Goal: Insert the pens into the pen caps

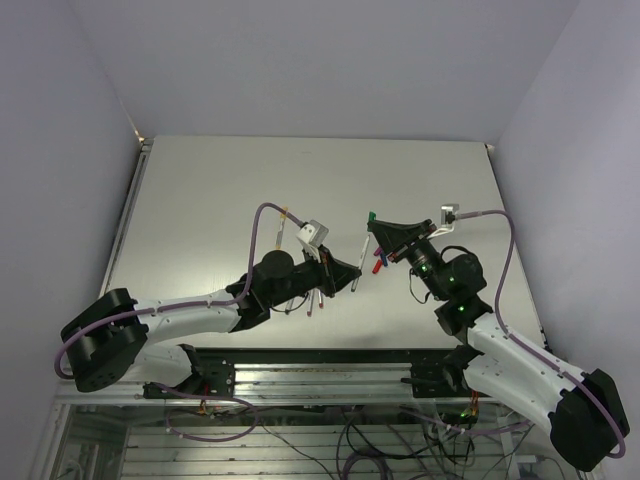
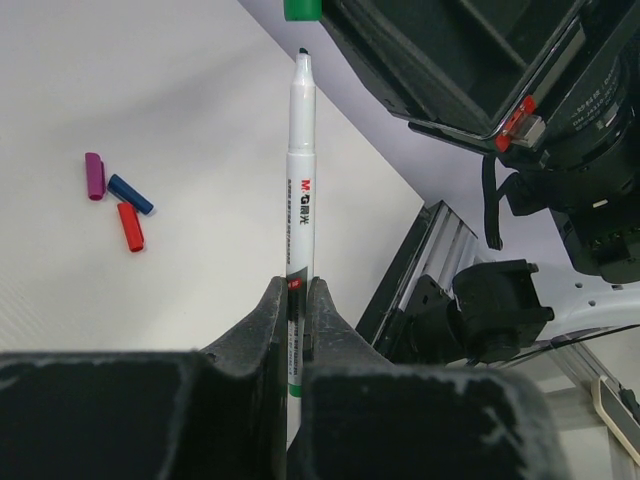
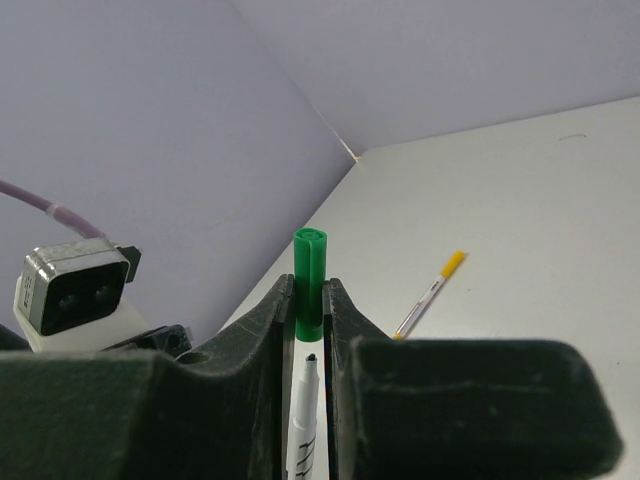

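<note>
Open tabletop (image 1: pixel 300 170) across the far half, three loose caps (image 2: pixel 130 194) near the left end effector (image 2: pixel 298 290), walls (image 1: pixel 60 100) on three sides

L/R jaws tight, tip-to-tip.

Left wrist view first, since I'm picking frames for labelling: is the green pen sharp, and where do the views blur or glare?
Left wrist: green pen sharp, print legible, left gripper in the foreground soft. Right wrist: green cap crisp, far yellow-ended pen softer. Top external: even light, no glare, small things hard to resolve.
</note>
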